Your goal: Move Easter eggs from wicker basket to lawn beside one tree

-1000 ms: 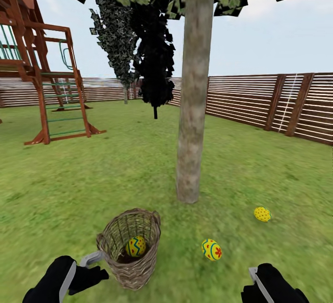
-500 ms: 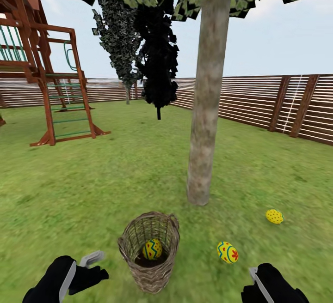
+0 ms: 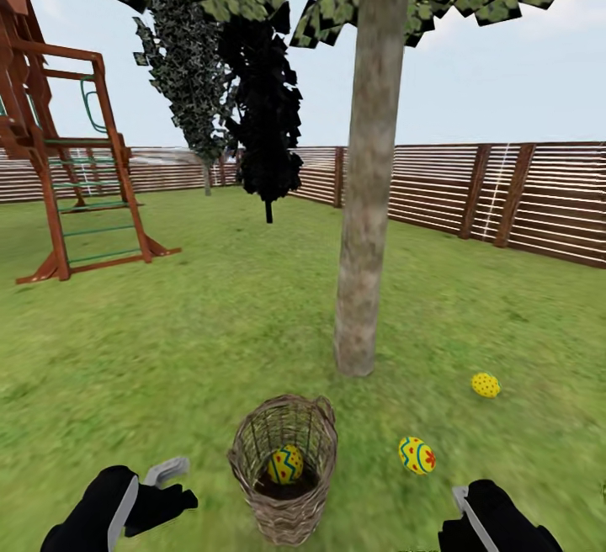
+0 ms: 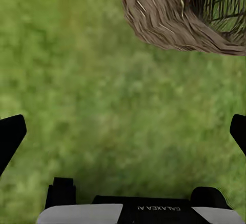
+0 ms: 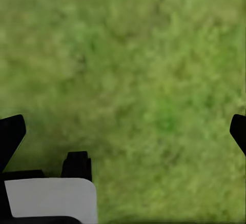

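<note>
Since half a second ago the whole head view has swung, so the playset (image 3: 59, 190) sits nearer the picture's edge; that is the camera moving. Eggs, basket and trunk keep the same layout among themselves.

Surface: mottled green lawn (image 3: 194, 316), flat, enclosed by a brown slatted fence (image 3: 505, 199). A small black tree (image 3: 268, 114) stands toward the fence.

The wicker basket (image 3: 286, 468) stands upright on the grass, mouth up, short of the pale trunk of the tree (image 3: 366, 199). One Easter egg (image 3: 285, 464) lies inside it, long axis tilted near upright. A second egg (image 3: 417, 455) lies on the grass beside the basket, long axis slanted. A third egg (image 3: 485, 384) lies further out near the trunk's foot, axis roughly level.

The left gripper (image 4: 123, 131) hangs over bare grass, jaws spread wide and empty; the basket's woven wall (image 4: 169, 19) lies ahead of the jaws, just beyond their tips. The right gripper (image 5: 123, 131) hangs over grass with jaws equally wide, nothing between them. All three eggs lie well clear of both pairs of jaws.
</note>
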### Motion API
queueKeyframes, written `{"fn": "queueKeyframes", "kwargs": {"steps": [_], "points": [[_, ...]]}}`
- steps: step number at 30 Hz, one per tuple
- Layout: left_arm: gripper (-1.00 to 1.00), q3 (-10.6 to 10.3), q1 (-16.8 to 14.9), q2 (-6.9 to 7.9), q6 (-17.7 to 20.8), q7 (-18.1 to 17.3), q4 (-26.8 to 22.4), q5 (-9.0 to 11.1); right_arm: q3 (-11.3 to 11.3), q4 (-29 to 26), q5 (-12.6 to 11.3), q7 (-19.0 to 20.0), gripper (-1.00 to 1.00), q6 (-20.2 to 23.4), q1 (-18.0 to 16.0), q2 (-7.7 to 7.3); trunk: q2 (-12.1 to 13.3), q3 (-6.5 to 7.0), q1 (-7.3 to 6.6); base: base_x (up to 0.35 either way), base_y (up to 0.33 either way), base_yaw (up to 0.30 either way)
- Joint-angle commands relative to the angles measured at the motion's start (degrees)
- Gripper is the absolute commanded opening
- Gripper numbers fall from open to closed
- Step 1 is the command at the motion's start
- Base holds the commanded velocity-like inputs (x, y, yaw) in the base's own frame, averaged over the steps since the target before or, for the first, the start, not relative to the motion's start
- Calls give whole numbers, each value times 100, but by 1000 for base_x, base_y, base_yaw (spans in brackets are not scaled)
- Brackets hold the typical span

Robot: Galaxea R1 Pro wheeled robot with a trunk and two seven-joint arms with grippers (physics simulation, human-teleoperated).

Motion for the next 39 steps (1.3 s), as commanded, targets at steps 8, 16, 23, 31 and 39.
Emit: {"fn": "queueKeyframes", "kwargs": {"steps": [8, 16, 23, 31, 39], "points": [[100, 13, -2, -5, 22, -37, 1, -32, 17, -8, 31, 35, 100, 27, -2, -9, 319, 162, -177, 0, 348, -131], [100, 13, -2, -6, 22, -32, 10, -32, 16, -8, 17, 35, 100, 27, -3, -11, 640, 307, -352, 0, 348, -4], [100, 10, -2, -6, 22, -28, 11, -32, 16, -8, 19, 35, 100, 24, -2, -10, 800, 390, -440, 0, 348, -145], [100, 4, -2, -6, 22, -21, 19, -40, 16, -8, 22, 35, 100, 27, -3, -13, 1121, 558, -616, 0, 348, -278], [100, 4, -2, -6, 22, -19, 27, -41, 16, -8, 23, 35, 100, 37, -5, -9, 1442, 718, -792, 0, 348, -224]]}}
